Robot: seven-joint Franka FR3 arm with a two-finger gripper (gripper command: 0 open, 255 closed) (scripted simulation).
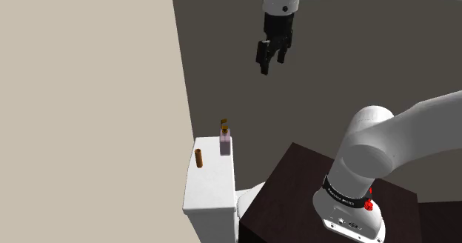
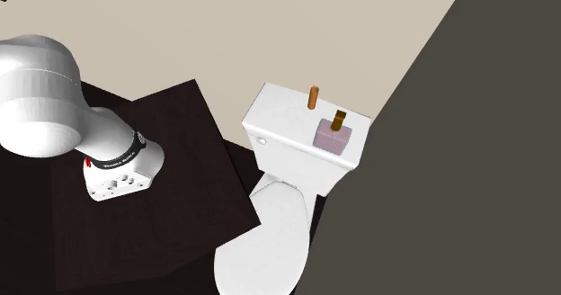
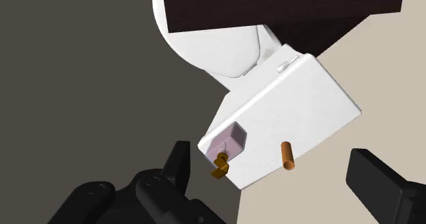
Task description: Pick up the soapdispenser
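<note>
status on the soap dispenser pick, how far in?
Done: nothing yet. The soap dispenser stands upright on the toilet tank lid, apart from a small brown cylinder, and nothing touches it.
In hand: the gripper hangs high above the tank, fingers open and empty; the wrist view looks down on the dispenser.
Left: descend, straddle the bottle, close, lift.

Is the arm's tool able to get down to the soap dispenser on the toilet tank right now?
Probably yes. The open tool hangs high above the soap dispenser, nothing lies between them, and the brown cylinder on the toilet tank stands apart from it.
</note>
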